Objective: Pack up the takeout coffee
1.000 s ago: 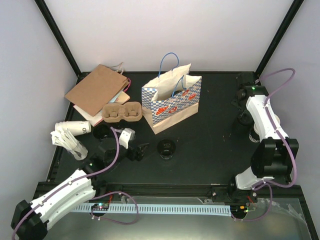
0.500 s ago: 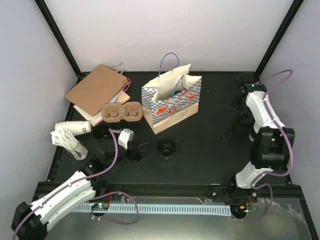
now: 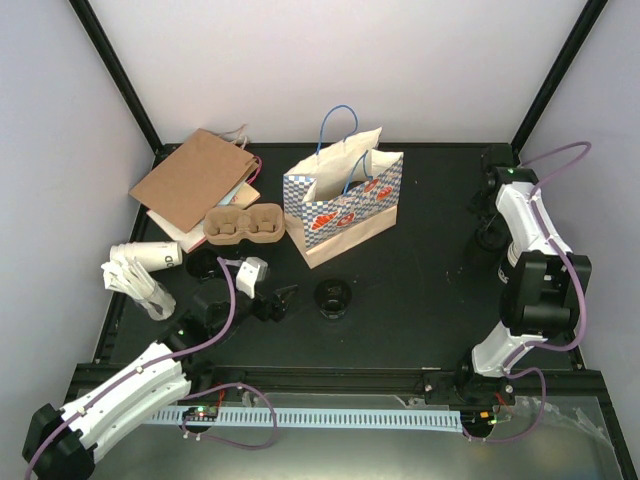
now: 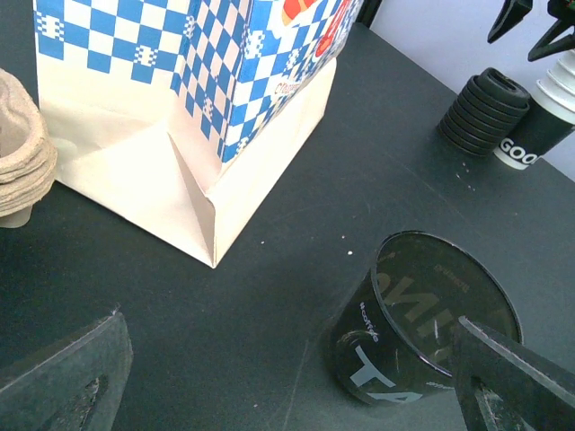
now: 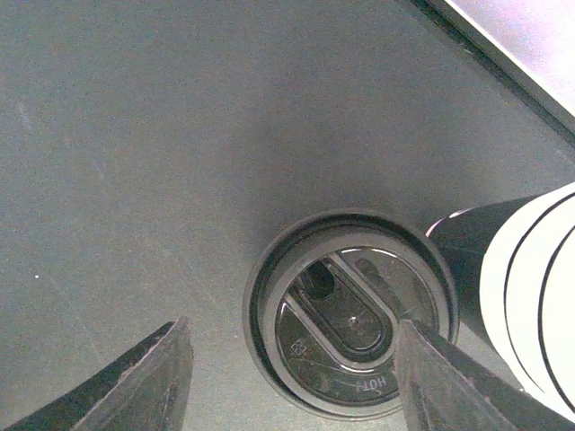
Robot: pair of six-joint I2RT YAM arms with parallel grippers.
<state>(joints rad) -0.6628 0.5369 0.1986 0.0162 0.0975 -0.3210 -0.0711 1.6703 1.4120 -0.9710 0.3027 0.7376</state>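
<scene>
A black open-topped takeout coffee cup [image 4: 422, 328] stands on the dark table, in front of the blue-and-white checked bag [image 4: 180, 90]. My left gripper [image 4: 289, 319] is open, low in front of the bag's corner. Its right finger [image 4: 512, 386] is just beside the cup, which I see in the top view [image 3: 332, 297] too. At the far right my right gripper [image 5: 292, 328] is open above a black lid [image 5: 350, 314] that tops a stack. The lid lies between its fingers, the right finger [image 5: 458, 377] overlapping the rim and the left finger apart from it.
A black-and-white cup [image 5: 530, 287] stands right beside the lid stack. A cardboard cup carrier [image 3: 243, 225] sits left of the bag. Flat brown bags [image 3: 195, 180] lie at the back left. White cups [image 3: 140, 272] lie tipped on the left.
My right arm has shifted slightly toward the back right corner and its jaws have narrowed a little around the lid. The left arm has barely moved.
</scene>
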